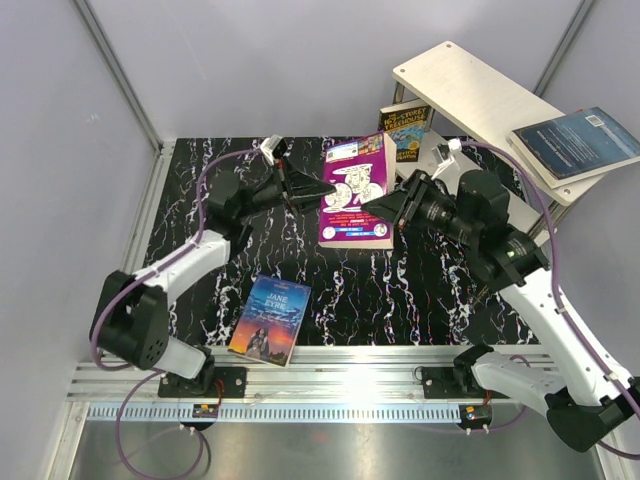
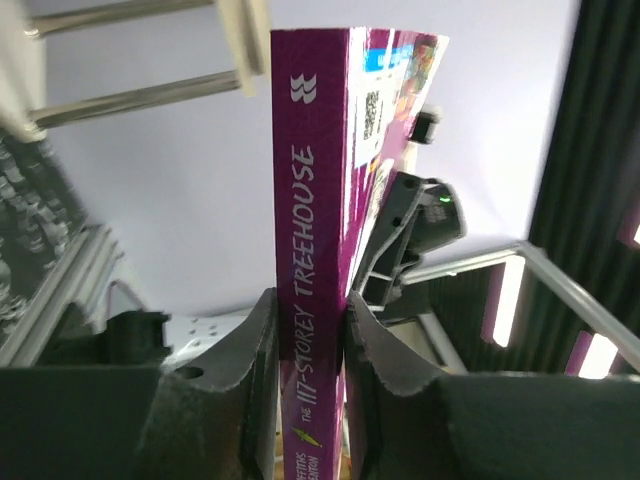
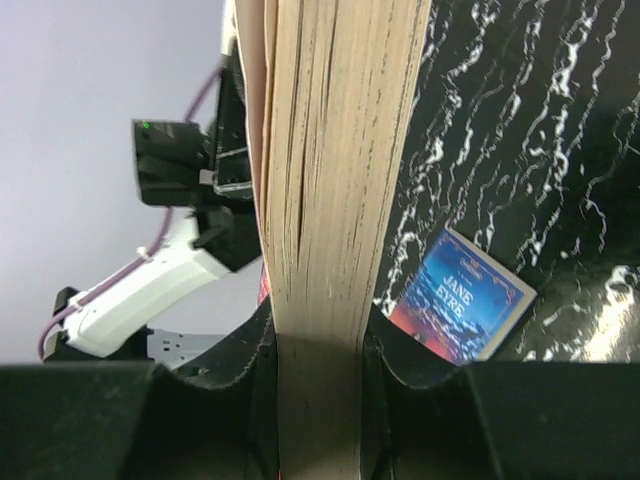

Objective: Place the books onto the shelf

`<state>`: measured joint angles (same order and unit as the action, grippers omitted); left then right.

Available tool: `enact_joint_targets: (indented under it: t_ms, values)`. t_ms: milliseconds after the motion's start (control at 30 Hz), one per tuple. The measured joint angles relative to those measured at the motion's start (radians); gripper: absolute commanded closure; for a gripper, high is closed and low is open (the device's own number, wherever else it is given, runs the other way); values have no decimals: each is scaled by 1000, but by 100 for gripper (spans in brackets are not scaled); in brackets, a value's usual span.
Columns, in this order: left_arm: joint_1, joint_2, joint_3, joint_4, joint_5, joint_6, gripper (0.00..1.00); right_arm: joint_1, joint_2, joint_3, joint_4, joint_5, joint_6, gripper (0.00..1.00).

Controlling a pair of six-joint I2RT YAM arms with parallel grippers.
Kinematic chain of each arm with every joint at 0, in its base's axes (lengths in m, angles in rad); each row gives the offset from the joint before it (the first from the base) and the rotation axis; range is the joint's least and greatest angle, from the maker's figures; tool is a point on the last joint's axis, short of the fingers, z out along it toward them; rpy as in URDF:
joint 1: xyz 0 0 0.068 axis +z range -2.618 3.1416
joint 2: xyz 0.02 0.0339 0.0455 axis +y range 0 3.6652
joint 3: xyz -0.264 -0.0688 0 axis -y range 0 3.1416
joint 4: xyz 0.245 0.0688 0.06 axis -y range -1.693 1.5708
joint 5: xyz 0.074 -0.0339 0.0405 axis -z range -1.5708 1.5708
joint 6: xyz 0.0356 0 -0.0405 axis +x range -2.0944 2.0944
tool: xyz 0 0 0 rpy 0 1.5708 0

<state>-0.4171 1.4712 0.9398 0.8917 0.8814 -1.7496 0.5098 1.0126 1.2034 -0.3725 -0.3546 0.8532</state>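
Looking under halfway: left hand [image 1: 320,189] and right hand [image 1: 386,205] both clamped on the purple Treehouse paperback [image 1: 356,190] mid-frame. The grey-blue book [image 1: 578,143] sits on the pale cream two-tier shelf [image 1: 460,85] upper right. The blue-orange Jane Eyre paperback [image 1: 270,318] waits on the black marbled tabletop [image 1: 400,290].

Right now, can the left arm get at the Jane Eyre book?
Probably not yet: the left gripper is shut on the purple book, at its spine. Jane Eyre itself lies uncovered near that arm's base.

The right tool [image 3: 320,350] clamps a book [image 3: 330,150] by its page edges. The Jane Eyre paperback [image 3: 460,310] lies flat on the black marbled counter [image 3: 520,120], apart from it.
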Motion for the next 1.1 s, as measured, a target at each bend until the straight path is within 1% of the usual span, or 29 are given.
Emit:
enact_joint_targets:
  t_ms: [33,67,100,133,167,200,300,367,467,500,533,567,633,667,767,800,900,967,1100]
  values:
    - [-2,-20,21,-93,6,70,63,0,0,22,-40,6,-10,100]
    - [-6,-45,61,-229,11,167,52,0,0,46,-82,15,-25,100]
    - [-10,-63,103,-355,11,269,38,0,0,73,-119,25,-38,100]
    - [-10,-80,143,-471,6,363,17,0,2,118,-173,48,-59,100]
    - [-7,-94,183,-579,-3,451,5,-2,2,164,-222,87,-77,100]
    - [-3,-105,212,-657,-17,515,1,-4,2,209,-266,128,-95,100]
    - [5,-149,274,-893,-70,706,1,-11,6,361,-398,274,-150,100]
    - [6,-160,284,-972,-93,771,1,-13,19,464,-470,365,-196,100]
    - [6,-162,285,-1084,-132,850,1,-33,111,692,-603,491,-288,100]
    - [6,-162,285,-1114,-143,867,1,-50,145,755,-632,512,-310,100]
    - [6,-163,285,-1150,-155,890,1,-103,201,850,-673,517,-338,100]
    - [6,-164,284,-1169,-161,902,1,-155,233,895,-684,520,-351,100]
    - [11,-173,279,-1204,-171,926,1,-318,296,972,-702,490,-370,100]
    - [15,-182,275,-1217,-175,936,1,-415,327,988,-710,466,-376,100]
    - [29,-220,256,-1247,-183,960,1,-656,414,1040,-766,419,-375,100]
    - [31,-230,252,-1255,-185,966,1,-701,434,1052,-779,407,-372,100]
    - [37,-260,242,-1263,-189,977,1,-856,476,1061,-786,301,-327,100]
    - [37,-270,237,-1263,-190,985,1,-929,477,1052,-772,226,-290,100]
    - [37,-275,219,-1262,-190,992,1,-1123,467,1002,-716,57,-191,100]
